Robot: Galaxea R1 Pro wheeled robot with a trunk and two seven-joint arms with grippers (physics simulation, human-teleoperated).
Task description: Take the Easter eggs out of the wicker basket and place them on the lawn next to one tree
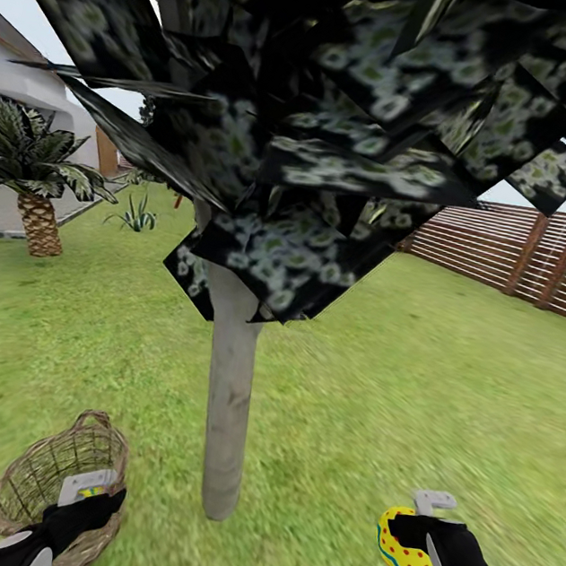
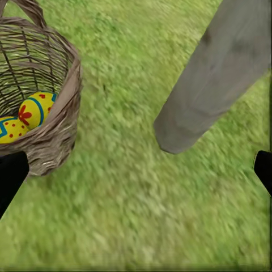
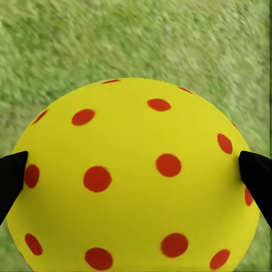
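At the far left of my head view the palm [image 1: 35, 182] stands by the white house [image 1: 23, 81], well away from my work and no part of it. Nearer in, my left tool [image 1: 84, 494] hangs over the rim of the wicker basket [image 1: 37, 473], which sits on the lawn [image 1: 377, 379] just to the left of the tree [image 1: 227, 402]. Through the left wrist camera its tips [image 2: 12, 175] stand wide apart with only grass between them, so that tool is released and carrying nothing. I judge it is kept by the basket because 2 Easter eggs [image 2: 35, 109] are lying inside against the wall, waiting to be lifted out. I count only those 2 there.

The tree's pale trunk meets the grass close beside the basket, which makes for short carries, and is probably why this tree suits as the drop spot.

To the right of the trunk, my right tool [image 1: 411, 545] is clenched on the 3rd egg [image 1: 402, 546], yellow with red dots, well above the grass. The right wrist camera shows both tips [image 3: 12, 175] pressing its opposite sides, grass beneath. I judge it has yet to be lowered so it can be set down near the trunk without rolling. Further right runs the slatted fence [image 1: 523, 255].
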